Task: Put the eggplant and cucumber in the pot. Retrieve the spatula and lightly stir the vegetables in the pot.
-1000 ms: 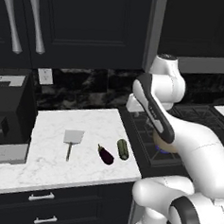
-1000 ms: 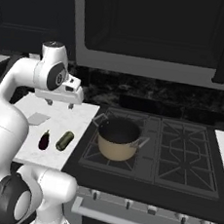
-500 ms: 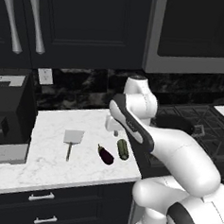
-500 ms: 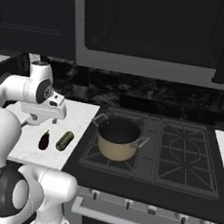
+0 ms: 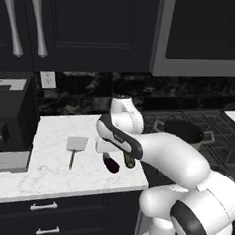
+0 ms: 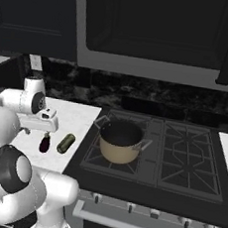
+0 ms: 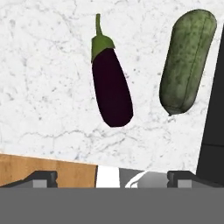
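Your eggplant (image 7: 111, 89) lies on the white marble counter (image 7: 43, 78) with the cucumber (image 7: 187, 61) just beside it, apart from it. Your gripper (image 7: 111, 178) hangs above both, jaws spread wide and holding nothing. The pot (image 6: 120, 141) sits on the stove (image 6: 180, 163); the spatula (image 5: 76, 147) lies further left

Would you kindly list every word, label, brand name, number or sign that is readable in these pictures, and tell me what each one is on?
None: no readable text appears in any view.
The stove knobs carry no marks that can be made out.
The eggplant, the cucumber, the pot and the spatula are all plain, with no label or brand.
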Available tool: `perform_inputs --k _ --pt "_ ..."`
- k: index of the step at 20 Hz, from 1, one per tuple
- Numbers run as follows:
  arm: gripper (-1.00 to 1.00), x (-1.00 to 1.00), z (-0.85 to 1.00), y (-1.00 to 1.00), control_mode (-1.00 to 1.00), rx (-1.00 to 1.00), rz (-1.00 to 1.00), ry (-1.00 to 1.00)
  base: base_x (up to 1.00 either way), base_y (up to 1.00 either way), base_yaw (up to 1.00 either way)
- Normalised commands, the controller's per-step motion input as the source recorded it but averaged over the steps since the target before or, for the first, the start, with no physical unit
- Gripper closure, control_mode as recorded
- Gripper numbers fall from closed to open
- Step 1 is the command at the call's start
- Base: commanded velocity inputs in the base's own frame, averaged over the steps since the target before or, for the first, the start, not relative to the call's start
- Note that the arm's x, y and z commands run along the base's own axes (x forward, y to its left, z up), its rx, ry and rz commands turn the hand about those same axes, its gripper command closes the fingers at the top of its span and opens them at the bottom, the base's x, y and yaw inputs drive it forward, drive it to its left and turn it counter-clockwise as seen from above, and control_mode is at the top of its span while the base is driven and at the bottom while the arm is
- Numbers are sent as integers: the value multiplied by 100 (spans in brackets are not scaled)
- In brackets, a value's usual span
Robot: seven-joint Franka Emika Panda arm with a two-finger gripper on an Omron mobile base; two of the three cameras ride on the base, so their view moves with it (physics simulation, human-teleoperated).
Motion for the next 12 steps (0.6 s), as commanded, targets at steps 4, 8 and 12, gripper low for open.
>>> perform_inputs --k 4,8,12 --pt "-100 25 -40 21 -100 -7 0 4 0 0 0" --pt "-100 44 -31 8 -100 -7 0 2 0 0 0" --pt "-100 38 -14 0 -100 -5 0 0 0 0 0"
